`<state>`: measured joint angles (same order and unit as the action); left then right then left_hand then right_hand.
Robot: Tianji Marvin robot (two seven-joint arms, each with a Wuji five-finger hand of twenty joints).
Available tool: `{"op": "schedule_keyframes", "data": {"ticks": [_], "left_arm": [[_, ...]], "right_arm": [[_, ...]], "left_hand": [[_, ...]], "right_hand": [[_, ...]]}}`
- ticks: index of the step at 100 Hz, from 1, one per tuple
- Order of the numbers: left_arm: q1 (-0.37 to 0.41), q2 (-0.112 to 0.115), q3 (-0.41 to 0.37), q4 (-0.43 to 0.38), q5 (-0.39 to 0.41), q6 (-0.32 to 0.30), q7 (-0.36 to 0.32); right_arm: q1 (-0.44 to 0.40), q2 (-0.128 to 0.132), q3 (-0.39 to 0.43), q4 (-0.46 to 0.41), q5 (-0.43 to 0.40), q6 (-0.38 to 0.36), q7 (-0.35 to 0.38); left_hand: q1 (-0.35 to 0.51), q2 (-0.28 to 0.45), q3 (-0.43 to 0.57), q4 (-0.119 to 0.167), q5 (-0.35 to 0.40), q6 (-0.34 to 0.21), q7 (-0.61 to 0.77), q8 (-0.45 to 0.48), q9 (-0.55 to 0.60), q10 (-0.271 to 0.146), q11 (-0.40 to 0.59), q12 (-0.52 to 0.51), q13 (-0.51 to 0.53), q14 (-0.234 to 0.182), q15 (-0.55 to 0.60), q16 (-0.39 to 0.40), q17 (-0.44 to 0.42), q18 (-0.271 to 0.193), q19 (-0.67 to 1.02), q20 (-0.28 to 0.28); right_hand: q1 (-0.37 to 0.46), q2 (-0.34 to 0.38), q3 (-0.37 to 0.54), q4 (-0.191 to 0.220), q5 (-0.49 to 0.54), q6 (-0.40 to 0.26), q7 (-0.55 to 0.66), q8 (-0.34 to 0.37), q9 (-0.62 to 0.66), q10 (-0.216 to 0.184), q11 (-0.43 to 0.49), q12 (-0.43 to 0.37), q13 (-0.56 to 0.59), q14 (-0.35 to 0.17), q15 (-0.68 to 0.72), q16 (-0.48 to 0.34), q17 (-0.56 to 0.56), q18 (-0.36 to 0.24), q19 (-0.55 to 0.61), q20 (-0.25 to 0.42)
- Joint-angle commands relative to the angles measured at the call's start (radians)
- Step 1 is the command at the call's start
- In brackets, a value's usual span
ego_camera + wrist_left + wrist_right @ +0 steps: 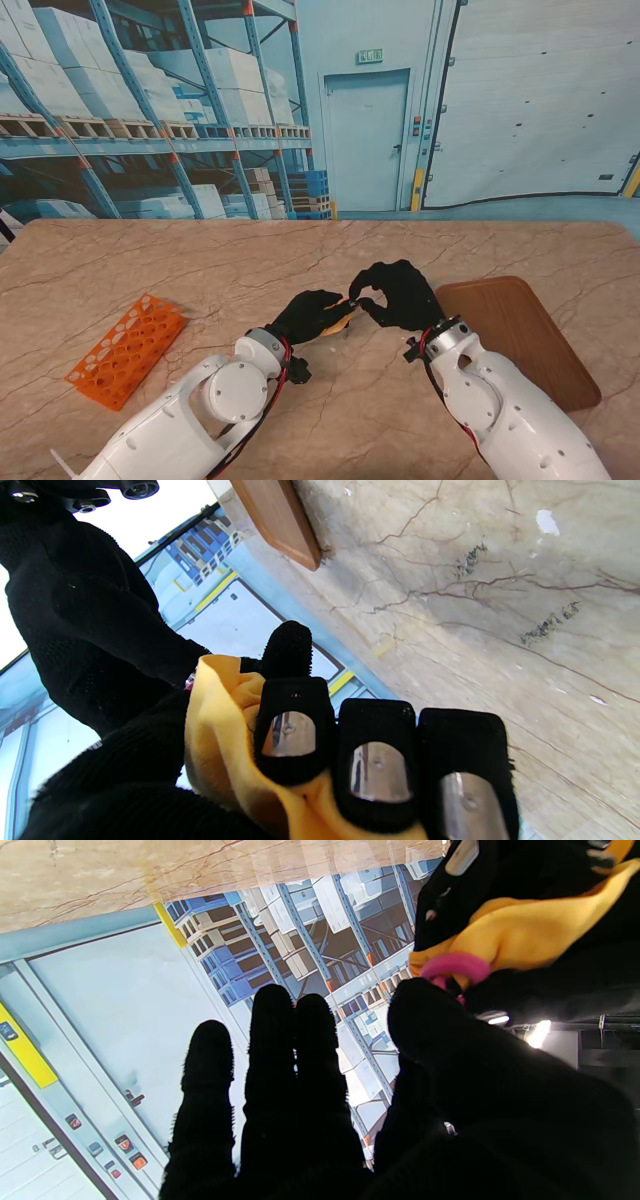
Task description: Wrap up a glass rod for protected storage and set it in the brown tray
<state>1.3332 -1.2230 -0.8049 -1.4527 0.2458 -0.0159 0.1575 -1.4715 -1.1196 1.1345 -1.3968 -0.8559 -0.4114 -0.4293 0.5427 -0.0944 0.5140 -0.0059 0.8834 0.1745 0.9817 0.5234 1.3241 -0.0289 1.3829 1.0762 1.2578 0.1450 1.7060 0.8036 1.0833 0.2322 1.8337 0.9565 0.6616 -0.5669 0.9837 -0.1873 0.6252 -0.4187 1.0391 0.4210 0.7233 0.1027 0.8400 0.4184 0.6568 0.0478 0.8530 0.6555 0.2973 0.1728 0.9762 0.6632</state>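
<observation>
We are looking down at a marble-patterned table [120, 265], where an orange perforated rack [128, 350] is lying flat at the far left, well apart from the work. At the centre our left hand [312, 314] is grasping a yellow cloth bundle [338, 322], fingers curled round it and holding it well above the table. The bundle is looking soft and crumpled; the glass rod itself is hidden inside the folds and we cannot make it out in any view. From the stand view the bundle's long axis is running from nearer us on the left toward the right and slightly away, its free end pointing at our right hand [398, 295]. That hand is pinching at the bundle's tip with thumb and forefinger, the other fingers spread apart; what exactly it is gripping cannot be told from above. The right wrist view is showing what the stand view is not: a pink band [455, 967] ringing the end of the yellow cloth, with the thumb touching it. The left wrist view is showing three metal-tipped fingers [375, 760] pressing into the cloth. At the right the brown tray [520, 335] is lying on the table, just beside the right arm.
</observation>
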Motion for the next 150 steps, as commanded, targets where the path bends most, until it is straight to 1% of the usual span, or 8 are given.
{"op": "schedule_keyframes", "data": {"ticks": [1,38,58,71,85,109,124,150], "left_arm": [[0.005,-0.006,0.001,-0.010,-0.003,0.005,-0.005],[0.008,-0.005,-0.001,-0.016,0.000,0.024,-0.006],[0.011,-0.006,-0.004,-0.017,-0.011,0.018,-0.007],[0.008,-0.007,-0.003,-0.010,-0.011,0.003,-0.005],[0.007,-0.009,-0.002,-0.006,-0.018,-0.001,-0.003],[0.012,-0.010,-0.007,-0.010,-0.035,-0.003,-0.003],[0.013,-0.009,-0.008,-0.010,-0.035,-0.007,-0.004],[0.014,-0.010,-0.009,-0.014,-0.036,0.007,-0.006]], "right_arm": [[-0.002,-0.007,-0.013,-0.005,-0.001,-0.010,0.004],[-0.010,-0.008,-0.018,-0.021,0.000,-0.016,0.002],[-0.030,-0.007,-0.002,-0.037,-0.015,-0.010,-0.014],[-0.040,-0.006,0.009,-0.042,-0.024,-0.004,-0.026],[-0.045,-0.006,0.013,-0.047,-0.027,-0.004,-0.029],[-0.040,-0.007,0.008,-0.043,-0.024,-0.005,-0.030],[-0.034,-0.008,0.002,-0.038,-0.018,-0.005,-0.025],[-0.031,-0.007,0.001,-0.035,-0.020,-0.018,-0.025]], "left_hand": [[-0.009,-0.014,0.043,0.058,0.055,0.006,0.036,-0.011,0.022,-0.007,0.067,-0.006,0.011,0.051,0.114,0.006,0.023,-0.039,0.260,0.025],[0.006,-0.061,0.086,0.082,-0.012,0.034,0.017,-0.013,0.022,-0.016,0.061,-0.006,0.011,0.032,0.113,0.004,0.025,-0.064,0.260,0.024],[-0.038,-0.176,0.279,0.013,-0.099,0.028,0.041,-0.100,0.022,-0.023,0.053,-0.004,0.011,0.017,0.113,0.002,0.027,-0.084,0.260,0.019],[-0.150,-0.123,0.155,0.119,-0.121,0.042,-0.016,-0.024,0.021,-0.036,0.044,0.004,0.012,-0.001,0.112,0.002,0.029,-0.102,0.260,0.015],[-0.184,-0.181,-0.073,-0.022,-0.137,0.047,-0.038,0.001,0.021,-0.036,0.043,0.006,0.012,-0.010,0.112,0.002,0.029,-0.107,0.260,0.016],[-0.199,-0.134,-0.198,-0.033,-0.159,0.050,-0.058,-0.001,0.015,-0.022,0.038,0.010,0.012,0.003,0.111,0.004,0.028,-0.097,0.260,0.018],[-0.164,-0.091,-0.182,-0.010,-0.161,0.051,-0.061,-0.001,0.014,-0.014,0.037,0.014,0.012,0.008,0.112,0.006,0.028,-0.091,0.260,0.020],[-0.097,-0.039,0.184,0.103,-0.177,0.045,-0.060,-0.028,0.014,-0.008,0.034,0.021,0.011,0.018,0.112,0.009,0.026,-0.076,0.260,0.023]], "right_hand": [[-0.071,-0.059,-0.033,-0.051,-0.006,-0.039,0.021,-0.010,-0.021,-0.012,0.017,0.003,-0.004,-0.024,0.009,-0.004,-0.001,-0.018,0.027,-0.002],[-0.082,-0.080,-0.019,-0.048,0.003,-0.029,0.030,-0.004,-0.021,-0.007,0.019,0.005,-0.004,-0.019,0.014,-0.001,0.002,-0.015,0.028,-0.002],[-0.089,-0.106,0.000,-0.036,-0.022,0.001,0.028,-0.005,-0.024,-0.005,0.018,0.005,-0.006,-0.017,0.014,0.000,0.002,-0.012,0.027,-0.002],[-0.095,-0.117,0.009,-0.031,-0.034,0.010,0.028,-0.006,-0.026,-0.005,0.019,0.005,-0.008,-0.017,0.014,0.000,0.001,-0.012,0.027,-0.002],[-0.100,-0.121,0.014,-0.029,-0.041,0.014,0.028,-0.006,-0.027,-0.005,0.019,0.006,-0.009,-0.016,0.014,0.000,0.001,-0.010,0.028,-0.002],[-0.107,-0.127,0.015,-0.029,-0.050,0.019,0.028,-0.008,-0.029,-0.003,0.020,0.006,-0.010,-0.016,0.015,0.001,-0.001,-0.011,0.028,-0.002],[-0.111,-0.130,0.017,-0.027,-0.050,0.021,0.028,-0.008,-0.030,-0.003,0.021,0.006,-0.012,-0.015,0.015,0.001,-0.001,-0.011,0.029,-0.002],[-0.111,-0.140,0.027,-0.020,-0.061,0.037,0.018,-0.010,-0.032,-0.003,0.020,0.006,-0.011,-0.016,0.015,0.001,-0.001,-0.009,0.029,-0.002]]}}
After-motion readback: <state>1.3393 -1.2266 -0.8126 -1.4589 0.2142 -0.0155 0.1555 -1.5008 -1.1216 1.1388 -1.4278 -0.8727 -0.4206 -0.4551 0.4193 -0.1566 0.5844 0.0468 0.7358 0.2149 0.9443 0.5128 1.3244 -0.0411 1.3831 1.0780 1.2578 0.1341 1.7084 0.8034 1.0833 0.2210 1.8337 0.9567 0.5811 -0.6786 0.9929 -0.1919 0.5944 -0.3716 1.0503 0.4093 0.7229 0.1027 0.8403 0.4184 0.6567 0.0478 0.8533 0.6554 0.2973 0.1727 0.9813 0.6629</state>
